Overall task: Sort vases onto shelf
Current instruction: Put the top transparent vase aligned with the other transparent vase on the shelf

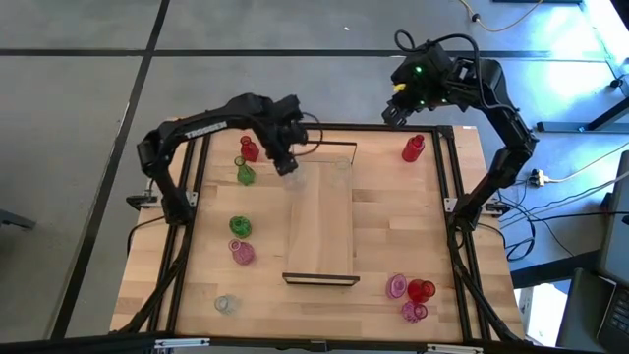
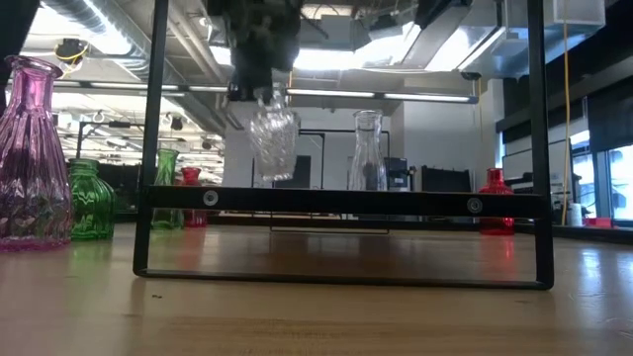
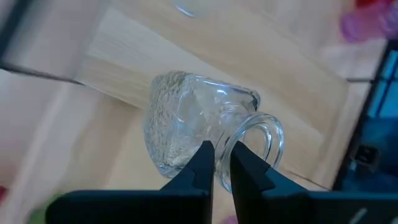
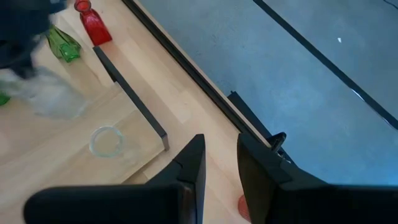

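Observation:
My left gripper hangs over the far end of the shelf, shut on a clear ribbed vase that is lifted off the board. A second clear vase stands on its base at the shelf's far end, to the right of the held one. My right gripper waits high beyond the table's far right corner, open, with nothing between its fingers. My left gripper pinches the clear vase's mouth rim, one finger inside the mouth and one outside. The fingers come from above, slanting down. The vase hangs below them, mouth up and roughly upright, clear of the shelf.
Left of the shelf stand a red vase, two green ones, a pink one and a clear one. A red vase stands at the far right. Pink and red vases cluster near the right front.

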`<state>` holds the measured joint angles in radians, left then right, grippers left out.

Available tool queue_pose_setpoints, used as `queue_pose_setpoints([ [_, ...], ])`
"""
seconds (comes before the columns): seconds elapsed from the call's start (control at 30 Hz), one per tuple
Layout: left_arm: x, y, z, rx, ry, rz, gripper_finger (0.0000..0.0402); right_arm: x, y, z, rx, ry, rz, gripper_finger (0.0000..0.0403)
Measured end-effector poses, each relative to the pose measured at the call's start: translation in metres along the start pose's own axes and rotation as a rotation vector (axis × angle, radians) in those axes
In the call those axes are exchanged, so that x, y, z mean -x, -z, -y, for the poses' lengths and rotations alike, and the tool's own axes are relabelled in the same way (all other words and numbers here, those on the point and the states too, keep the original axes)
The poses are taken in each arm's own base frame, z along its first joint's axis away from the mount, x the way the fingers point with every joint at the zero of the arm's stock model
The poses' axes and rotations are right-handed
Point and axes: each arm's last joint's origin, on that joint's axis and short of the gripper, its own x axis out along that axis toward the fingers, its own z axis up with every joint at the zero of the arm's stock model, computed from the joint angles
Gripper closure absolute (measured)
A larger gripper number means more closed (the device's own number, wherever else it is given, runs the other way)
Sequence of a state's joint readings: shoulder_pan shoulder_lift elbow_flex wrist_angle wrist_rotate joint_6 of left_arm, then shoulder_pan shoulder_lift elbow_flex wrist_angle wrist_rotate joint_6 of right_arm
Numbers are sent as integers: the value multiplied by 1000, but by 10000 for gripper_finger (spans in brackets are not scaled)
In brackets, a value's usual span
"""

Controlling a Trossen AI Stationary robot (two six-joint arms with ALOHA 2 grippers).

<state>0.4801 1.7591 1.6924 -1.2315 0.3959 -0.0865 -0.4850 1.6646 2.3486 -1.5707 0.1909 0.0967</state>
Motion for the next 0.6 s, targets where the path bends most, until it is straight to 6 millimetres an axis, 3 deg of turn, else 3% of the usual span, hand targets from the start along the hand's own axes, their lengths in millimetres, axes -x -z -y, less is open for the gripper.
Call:
queue_pose_setpoints([
  [0.1,-5,-6,-9,2,-5,-21,381,0,0,0,0,0,1,326],
  [0.6,-25,-27,-14,53,71,4,375,0,0,0,-1,2,1,326],
])
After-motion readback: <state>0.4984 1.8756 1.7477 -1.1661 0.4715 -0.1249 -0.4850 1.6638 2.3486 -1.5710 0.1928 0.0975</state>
